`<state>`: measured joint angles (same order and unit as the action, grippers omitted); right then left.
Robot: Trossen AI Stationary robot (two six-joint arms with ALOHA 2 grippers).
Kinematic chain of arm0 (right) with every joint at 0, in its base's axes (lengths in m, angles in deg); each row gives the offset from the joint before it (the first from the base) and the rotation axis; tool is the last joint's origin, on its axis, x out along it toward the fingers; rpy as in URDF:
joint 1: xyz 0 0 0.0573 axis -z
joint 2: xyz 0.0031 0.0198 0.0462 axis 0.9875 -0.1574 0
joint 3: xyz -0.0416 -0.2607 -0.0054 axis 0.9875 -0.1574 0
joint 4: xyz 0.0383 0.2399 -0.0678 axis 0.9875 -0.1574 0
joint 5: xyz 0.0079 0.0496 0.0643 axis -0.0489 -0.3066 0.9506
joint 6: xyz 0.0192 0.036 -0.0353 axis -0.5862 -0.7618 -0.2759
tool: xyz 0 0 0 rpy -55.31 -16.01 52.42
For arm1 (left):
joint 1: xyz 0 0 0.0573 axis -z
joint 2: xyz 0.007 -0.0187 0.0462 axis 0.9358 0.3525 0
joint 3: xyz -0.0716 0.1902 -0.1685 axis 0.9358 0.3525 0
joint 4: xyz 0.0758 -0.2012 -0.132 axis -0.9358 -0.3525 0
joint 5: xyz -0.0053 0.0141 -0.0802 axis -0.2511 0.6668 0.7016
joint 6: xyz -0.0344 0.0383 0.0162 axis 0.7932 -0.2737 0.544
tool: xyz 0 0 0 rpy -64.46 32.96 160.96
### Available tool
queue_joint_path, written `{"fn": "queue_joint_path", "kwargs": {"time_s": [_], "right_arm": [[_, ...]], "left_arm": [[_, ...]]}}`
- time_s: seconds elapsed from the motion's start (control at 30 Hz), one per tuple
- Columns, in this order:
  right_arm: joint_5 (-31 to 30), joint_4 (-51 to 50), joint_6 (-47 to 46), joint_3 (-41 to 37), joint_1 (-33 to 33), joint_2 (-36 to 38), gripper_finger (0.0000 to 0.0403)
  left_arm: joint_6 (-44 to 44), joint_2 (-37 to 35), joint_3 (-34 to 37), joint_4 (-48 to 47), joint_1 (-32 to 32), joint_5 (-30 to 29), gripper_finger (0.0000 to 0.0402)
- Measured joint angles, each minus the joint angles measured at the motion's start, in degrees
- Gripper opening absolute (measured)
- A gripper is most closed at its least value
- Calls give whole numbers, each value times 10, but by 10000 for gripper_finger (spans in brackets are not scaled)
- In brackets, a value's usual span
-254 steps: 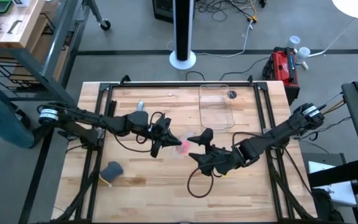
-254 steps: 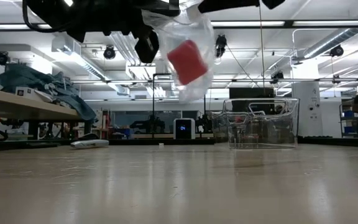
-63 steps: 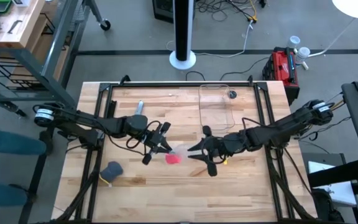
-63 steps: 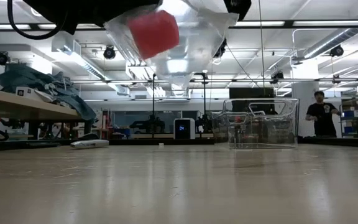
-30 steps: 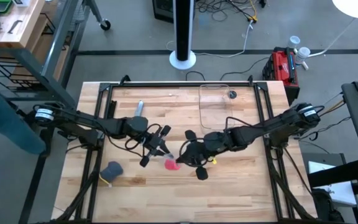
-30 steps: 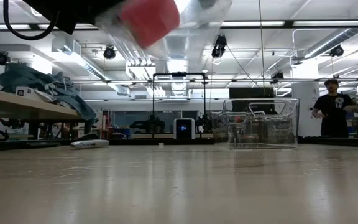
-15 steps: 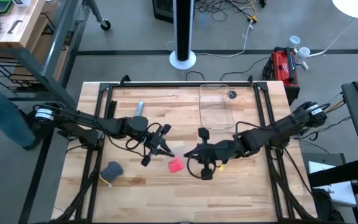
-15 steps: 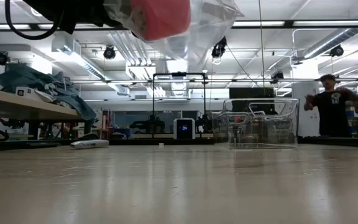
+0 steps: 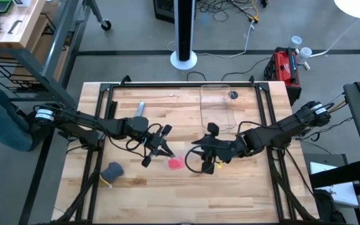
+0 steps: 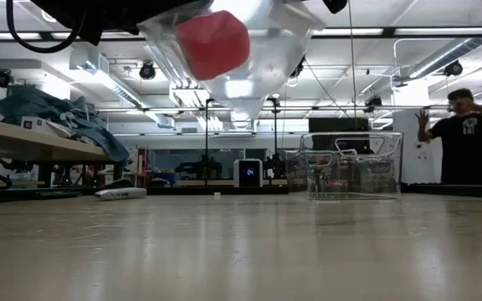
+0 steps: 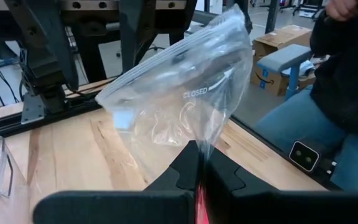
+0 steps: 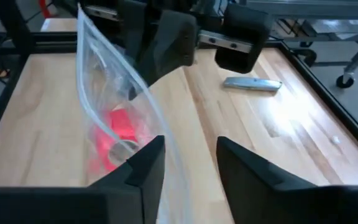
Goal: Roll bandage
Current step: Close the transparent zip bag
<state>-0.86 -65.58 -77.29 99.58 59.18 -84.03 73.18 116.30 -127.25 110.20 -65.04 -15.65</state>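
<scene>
Held above mid-table: clear zip bag (image 10: 241, 50) with pink rolled bandage (image 10: 212, 43) inside. Left gripper (image 9: 160, 149) clamped on bag's edge. Right gripper (image 12: 188, 165) spread apart, bag's rim between its fingers.

Clear, glossy, crinkled plastic bag (image 11: 179, 99) pinched in the left gripper's (image 11: 199, 163) matt black jaws; soft pink-red cloth bandage (image 10: 212, 43) inside; pale, smooth-varnished wooden table (image 9: 136, 187) below.
</scene>
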Motion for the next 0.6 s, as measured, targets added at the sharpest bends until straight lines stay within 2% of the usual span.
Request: {"fn": "queue_joint_path", "kwargs": {"time_s": [0.2, 0.4, 0.6], "right_arm": [[2, -19, -1, 0, 0, 5, 165], [105, -20, -7, 0, 0, 7, 161], [101, -27, 10, 0, -1, 7, 164]], "left_arm": [[-5, 0, 0, 0, 0, 0, 0], [-7, 0, 0, 1, 0, 0, 0], [-5, 0, 0, 20, 0, 15, 0]]}}
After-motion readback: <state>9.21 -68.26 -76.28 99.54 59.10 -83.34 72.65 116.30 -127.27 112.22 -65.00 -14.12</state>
